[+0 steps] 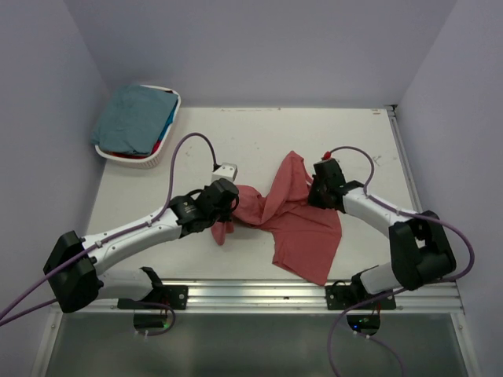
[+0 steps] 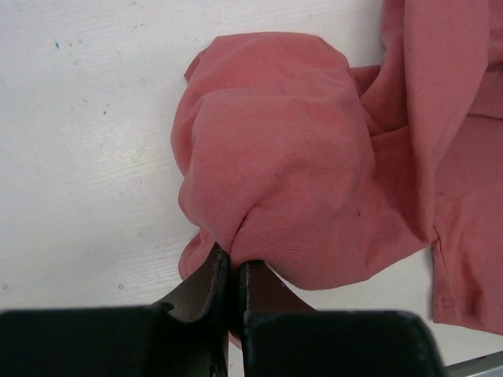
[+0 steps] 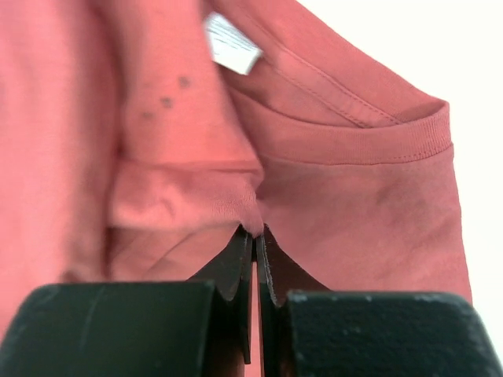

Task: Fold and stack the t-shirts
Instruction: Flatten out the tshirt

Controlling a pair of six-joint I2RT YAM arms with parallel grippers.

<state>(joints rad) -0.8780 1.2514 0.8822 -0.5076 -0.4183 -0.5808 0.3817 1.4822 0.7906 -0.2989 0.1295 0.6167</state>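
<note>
In the middle of the white worktop (image 1: 259,133), the brick-red t-shirt (image 1: 306,228) lies crumpled and twisted between the two arms, with its lower part spread flatter toward the near edge. The left claw (image 2: 233,265) is clenched on a bunched fold at the shirt's left end, and the cloth swells into a rounded lump just above the pinched fingers. The right claw (image 3: 255,236) is clamped tight on a fold of the same shirt close to the ribbed collar (image 3: 377,141), with a white label (image 3: 232,43) showing above it inside the neck. From overhead, the shirt narrows into a twisted band between the two claws. At the far left corner, a white oval basket (image 1: 130,159) holds a muted teal t-shirt (image 1: 134,118) on top. A bit of bright blue cloth (image 1: 170,118) and a bit of red cloth (image 1: 157,147) peek out along the basket's right side.
</note>
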